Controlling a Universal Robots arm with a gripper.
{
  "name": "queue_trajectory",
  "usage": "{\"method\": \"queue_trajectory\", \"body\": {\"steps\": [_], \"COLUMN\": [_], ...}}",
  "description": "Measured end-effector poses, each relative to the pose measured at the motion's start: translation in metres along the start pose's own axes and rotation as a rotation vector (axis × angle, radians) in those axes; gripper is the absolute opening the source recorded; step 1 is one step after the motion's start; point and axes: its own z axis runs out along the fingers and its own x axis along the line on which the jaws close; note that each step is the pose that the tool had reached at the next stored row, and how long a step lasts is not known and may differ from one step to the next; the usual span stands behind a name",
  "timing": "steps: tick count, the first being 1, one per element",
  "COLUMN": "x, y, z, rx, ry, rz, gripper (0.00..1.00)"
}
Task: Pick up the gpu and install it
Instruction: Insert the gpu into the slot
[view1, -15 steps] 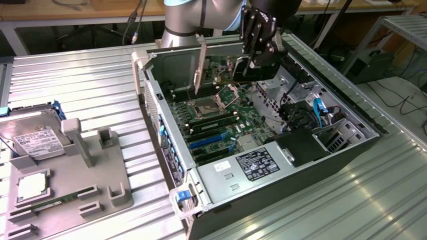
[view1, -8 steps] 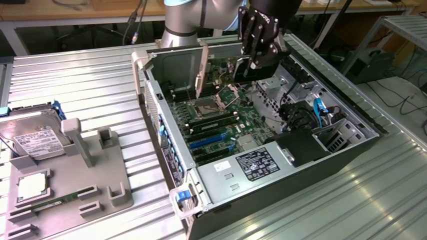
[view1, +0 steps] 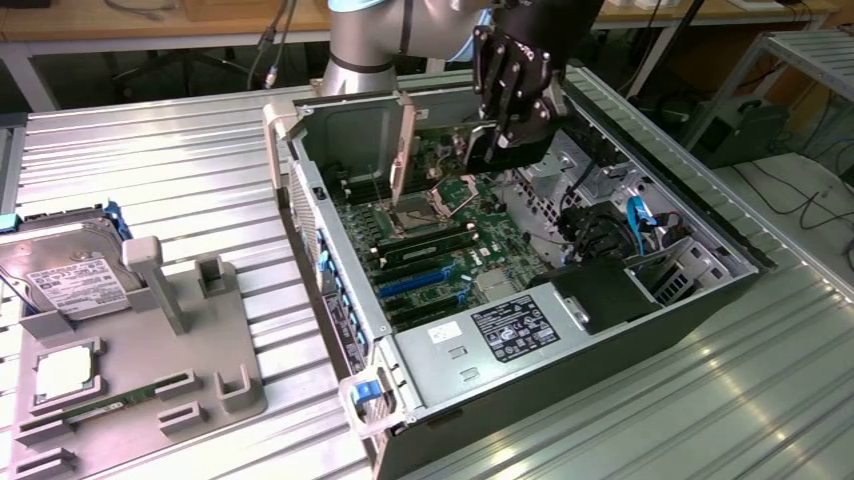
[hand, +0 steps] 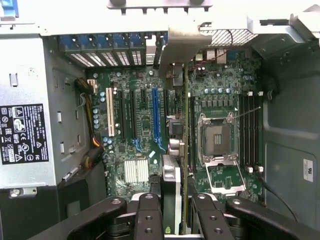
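My gripper (view1: 497, 148) hangs over the open computer case (view1: 314, 215), above the motherboard (view1: 441, 235). The jaws are shut on the gpu (hand: 185, 150), which stands on edge and looks like a thin dark line in the wrist view. Its small silver cylindrical parts sit just ahead of my fingers (hand: 149, 215). The gpu's silver end bracket (view1: 400, 150) stands upright toward the case's rear wall. The card hangs between the long blue slot (hand: 156, 115) and the CPU socket (hand: 217, 137). I cannot tell whether its lower edge touches a slot.
A grey holder (view1: 147, 370) at the exterior view's left carries a silver hard drive (view1: 74, 285) and a narrow RAM stick (view1: 114, 405). The power supply (view1: 507, 325) fills the case's near end. Cables and drive bays (view1: 627, 235) crowd the exterior view's right side.
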Motion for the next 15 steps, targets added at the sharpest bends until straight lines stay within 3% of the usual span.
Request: {"method": "queue_trajectory", "body": {"steps": [7, 15], "x": [-0.0012, -0.0012], "y": [-0.0013, -0.0004], "z": [0.0049, 0.0068], "rx": [-0.0043, -0.0037], "ry": [0.0006, 0.0002], "rz": [-0.004, -0.004], "gripper": [0.28, 0.28]}}
